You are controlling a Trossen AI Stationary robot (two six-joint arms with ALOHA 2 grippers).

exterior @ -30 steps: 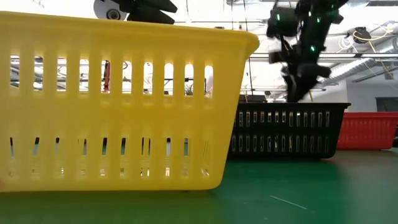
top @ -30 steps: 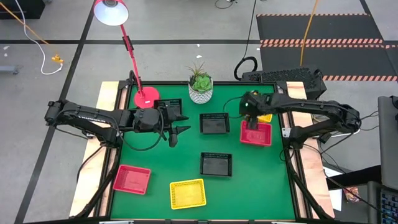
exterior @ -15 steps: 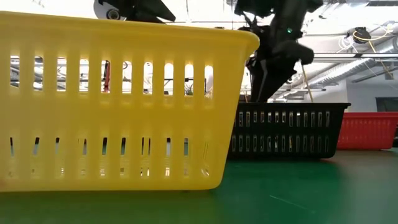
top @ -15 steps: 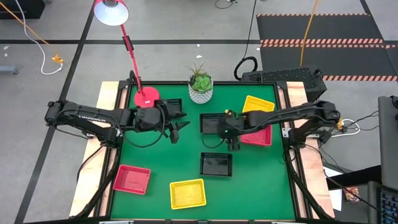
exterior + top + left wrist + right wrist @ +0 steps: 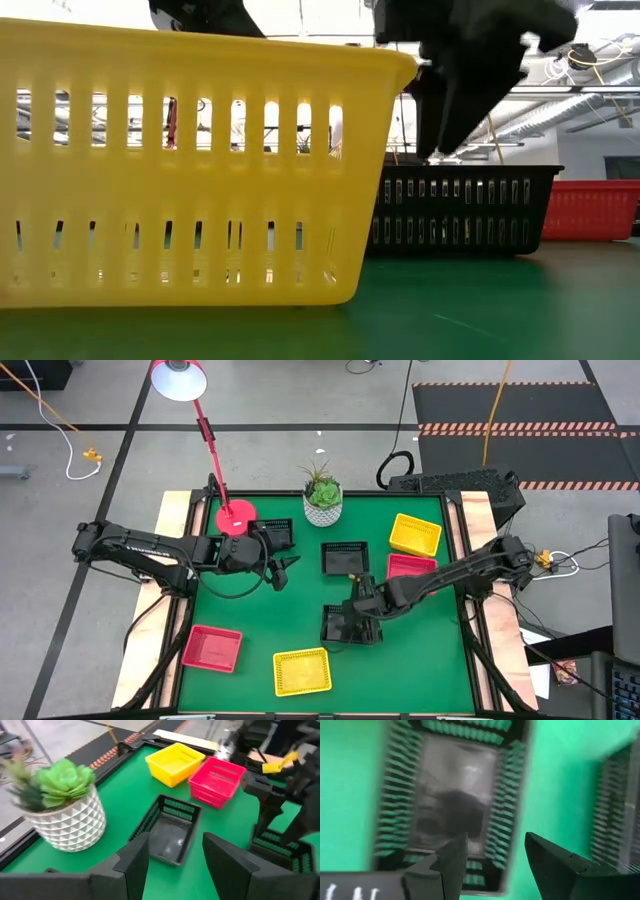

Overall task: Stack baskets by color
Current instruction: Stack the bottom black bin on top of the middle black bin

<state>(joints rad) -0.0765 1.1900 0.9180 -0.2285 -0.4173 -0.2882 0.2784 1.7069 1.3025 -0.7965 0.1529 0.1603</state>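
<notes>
**Right gripper over the near black basket, both grippers empty**

The right gripper (image 5: 362, 600) hangs above the near black basket (image 5: 347, 625) in the middle of the green table (image 5: 420, 660), its two fingers parted with nothing between them (its wrist view looks down past them at the basket's floor). The left gripper (image 5: 283, 567) waits at the far left, fingers likewise spread and empty, just beside a black basket (image 5: 272, 531) next to the red lamp base (image 5: 236, 515). A third black basket (image 5: 345, 558) sits centre, nearer the far edge, in front of the white plant pot (image 5: 322, 506). To the far right stands a yellow basket (image 5: 415, 534), with a red basket (image 5: 412, 565) just near of it, partly under the right arm. Along the near edge lie a red basket (image 5: 211, 648) on the left and another yellow basket (image 5: 302, 671) to its right, the latter filling most of the low view. Every basket seen stands singly on the table
</notes>
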